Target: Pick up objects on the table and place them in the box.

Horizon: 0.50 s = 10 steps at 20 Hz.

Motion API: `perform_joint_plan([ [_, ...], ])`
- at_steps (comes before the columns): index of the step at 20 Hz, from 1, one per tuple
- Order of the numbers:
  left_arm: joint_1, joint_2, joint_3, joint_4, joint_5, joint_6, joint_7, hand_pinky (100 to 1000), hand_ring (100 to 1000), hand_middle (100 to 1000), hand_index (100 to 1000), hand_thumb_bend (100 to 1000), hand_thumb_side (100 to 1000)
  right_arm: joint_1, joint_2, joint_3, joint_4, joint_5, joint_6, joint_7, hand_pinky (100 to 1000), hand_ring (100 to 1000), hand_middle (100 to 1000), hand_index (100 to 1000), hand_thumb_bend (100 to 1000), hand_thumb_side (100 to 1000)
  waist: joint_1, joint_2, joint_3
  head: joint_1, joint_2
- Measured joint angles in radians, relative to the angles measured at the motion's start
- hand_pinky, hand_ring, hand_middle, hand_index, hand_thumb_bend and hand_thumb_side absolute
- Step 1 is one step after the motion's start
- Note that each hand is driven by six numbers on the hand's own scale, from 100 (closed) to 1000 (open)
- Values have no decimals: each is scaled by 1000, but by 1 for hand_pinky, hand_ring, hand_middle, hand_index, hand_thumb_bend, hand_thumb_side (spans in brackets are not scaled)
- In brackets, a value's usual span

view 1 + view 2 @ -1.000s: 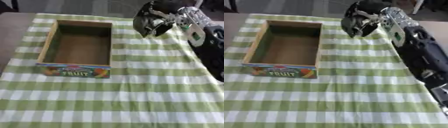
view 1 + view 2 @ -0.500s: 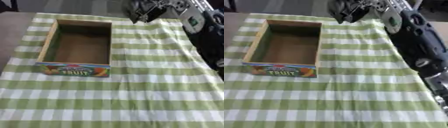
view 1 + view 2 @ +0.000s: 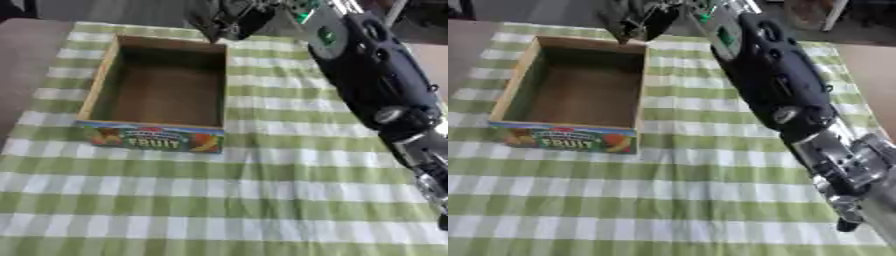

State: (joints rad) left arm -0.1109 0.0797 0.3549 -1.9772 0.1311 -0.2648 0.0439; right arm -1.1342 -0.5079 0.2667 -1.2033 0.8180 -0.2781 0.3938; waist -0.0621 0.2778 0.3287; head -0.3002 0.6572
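Box (image 3: 162,95) empty; right hand (image 3: 636,20) over its far right corner, fingers curled, contents unclear. Risk: release drops outside the far rim.

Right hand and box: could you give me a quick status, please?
Right hand at box's far right corner, fingers curled, contents unclear. Box looks empty. Left hand not in view. Nothing in the way on checked cloth.

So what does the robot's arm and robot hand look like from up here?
The right arm is a bulky black shell with round recessed fittings and a small green marking near the wrist. Lower down it turns to a silver metal joint. The robot hand is dark with silvery parts.
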Motion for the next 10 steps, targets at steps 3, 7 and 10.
perform_joint_plan([
  [3, -5, 0, -5, 0, 4, -3, -4, 302, 343, 617, 389, 100, 750, -10, 42, 0, 32, 37, 17, -36, 788, 792, 457, 500, 100, 113, -1, 4, 10, -16, 0],
  [7, -13, 0, -12, 0, 10, -7, -9, 303, 343, 617, 389, 100, 750, -16, 106, -4, 100, 91, 50, -93, 786, 794, 454, 501, 100, 118, -1, 8, 24, -37, 0],
  [10, -13, 0, -12, 0, 15, -8, -12, 303, 342, 617, 388, 100, 750, -18, 151, -7, 157, 136, 62, -124, 785, 794, 454, 499, 100, 117, -1, 13, 31, -53, 0],
])
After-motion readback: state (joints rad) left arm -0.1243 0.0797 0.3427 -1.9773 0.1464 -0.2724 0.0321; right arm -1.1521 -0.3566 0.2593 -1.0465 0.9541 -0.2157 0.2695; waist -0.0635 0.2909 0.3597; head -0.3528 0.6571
